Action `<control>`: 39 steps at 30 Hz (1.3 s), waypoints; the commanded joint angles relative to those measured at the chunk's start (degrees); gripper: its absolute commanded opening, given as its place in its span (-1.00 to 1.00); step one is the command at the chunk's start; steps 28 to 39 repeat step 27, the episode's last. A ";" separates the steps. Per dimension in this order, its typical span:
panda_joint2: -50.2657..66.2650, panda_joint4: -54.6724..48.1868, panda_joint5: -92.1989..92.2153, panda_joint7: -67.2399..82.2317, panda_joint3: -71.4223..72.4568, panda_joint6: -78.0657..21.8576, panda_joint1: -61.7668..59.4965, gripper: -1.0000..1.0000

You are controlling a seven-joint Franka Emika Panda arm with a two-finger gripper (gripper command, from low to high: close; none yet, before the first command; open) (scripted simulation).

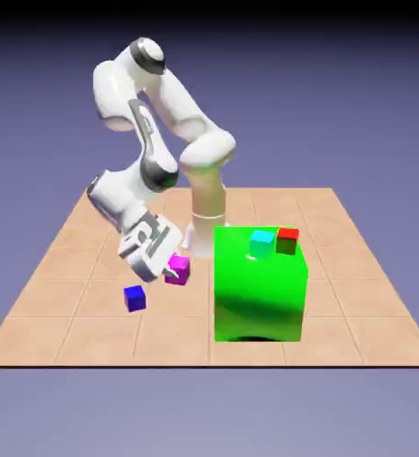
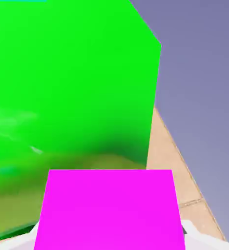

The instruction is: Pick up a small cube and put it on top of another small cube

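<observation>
Pincer (image 1: 165,265) pinching small magenta cube (image 1: 178,269), tilted, beside big green block (image 1: 259,294); small blue cube (image 1: 135,298) near.

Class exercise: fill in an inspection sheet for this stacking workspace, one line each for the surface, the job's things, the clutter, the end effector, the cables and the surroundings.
Surface: tan tiled table, flat, with bare tiles along its near edge.
Job's things: small magenta cube held in the end effector, tilted, near the big green block's side; in the hand view it fills the bottom middle. Cyan cube and red cube sit side by side on top of the big green block.
Clutter: small blue cube alone on the table, toward the exterior view's left.
End effector: end effector shut on the magenta cube.
Cables: nothing seen.
Surroundings: plain blue-violet backdrop.
</observation>
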State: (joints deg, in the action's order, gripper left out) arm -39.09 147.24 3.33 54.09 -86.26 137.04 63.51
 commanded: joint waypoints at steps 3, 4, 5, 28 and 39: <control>0.76 -0.71 2.29 -0.65 6.23 -2.96 -1.98 -1.00; 1.01 -0.95 3.04 -0.87 8.31 -3.96 -2.64 -1.00; 1.26 -1.19 3.79 -1.09 10.38 -4.97 -3.30 -1.00; 7.44 0.99 18.25 1.70 32.80 -8.82 -5.54 1.00; 7.44 0.99 18.25 1.70 32.80 -8.82 -5.54 1.00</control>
